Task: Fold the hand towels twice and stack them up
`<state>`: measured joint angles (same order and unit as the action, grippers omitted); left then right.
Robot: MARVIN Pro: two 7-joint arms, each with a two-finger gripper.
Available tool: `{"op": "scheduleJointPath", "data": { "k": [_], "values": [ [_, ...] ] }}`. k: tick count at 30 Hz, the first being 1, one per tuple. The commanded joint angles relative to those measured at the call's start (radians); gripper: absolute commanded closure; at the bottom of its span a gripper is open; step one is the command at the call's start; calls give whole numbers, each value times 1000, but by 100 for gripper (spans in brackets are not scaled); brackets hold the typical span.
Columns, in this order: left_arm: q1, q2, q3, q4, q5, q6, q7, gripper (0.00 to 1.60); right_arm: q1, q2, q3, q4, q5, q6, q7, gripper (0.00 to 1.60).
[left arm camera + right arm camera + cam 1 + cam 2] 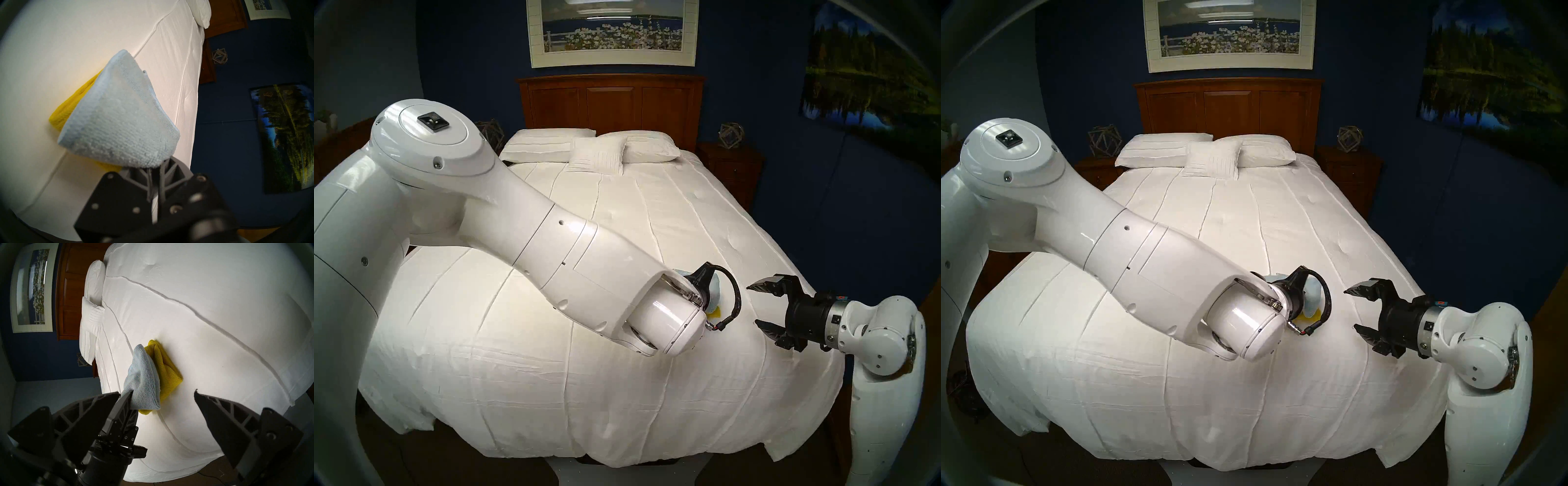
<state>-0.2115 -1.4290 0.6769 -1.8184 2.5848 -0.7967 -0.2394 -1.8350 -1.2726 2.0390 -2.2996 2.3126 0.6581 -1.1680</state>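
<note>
From the head cameras, the left gripper (709, 288) reaches over the white quilted bedspread (619, 237), clenched on a folded pale blue microfibre towel (719, 288), with a sliver of bright yellow microfibre towel (715, 313) beneath; the right gripper (760, 307) hovers just beside, jaws spread and empty. The left wrist view shows the blue towel pinched at one corner, lifted over the folded yellow towel lying on the bedspread. The right wrist view confirms both.
</note>
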Motion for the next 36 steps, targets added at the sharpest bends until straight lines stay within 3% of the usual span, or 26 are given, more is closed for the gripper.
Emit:
{"op": "scheduleJointPath", "data": {
  "k": [1,7,14,29,31,34,36],
  "values": [
    [40,-1,-11,36,-2,14,-26,160,-3,-6,-3,-13,-3,4,7,0],
    [49,-6,-11,46,1,27,-28,160,-6,-10,-2,-13,-7,6,9,0],
    [31,9,-18,-1,0,27,-21,129,-6,-13,-3,-12,-8,9,11,0],
    [48,34,-22,-50,-9,25,-22,97,5,-14,-12,-5,-13,10,11,0],
    [50,33,-22,-49,-9,25,-23,90,5,-14,-12,-4,-14,10,11,0],
    [53,30,-24,-46,-9,25,-23,47,6,-14,-11,-3,-14,10,12,0],
    [52,27,-26,-46,-10,25,-22,46,6,-14,-11,-3,-14,10,12,0]
  ]
}}
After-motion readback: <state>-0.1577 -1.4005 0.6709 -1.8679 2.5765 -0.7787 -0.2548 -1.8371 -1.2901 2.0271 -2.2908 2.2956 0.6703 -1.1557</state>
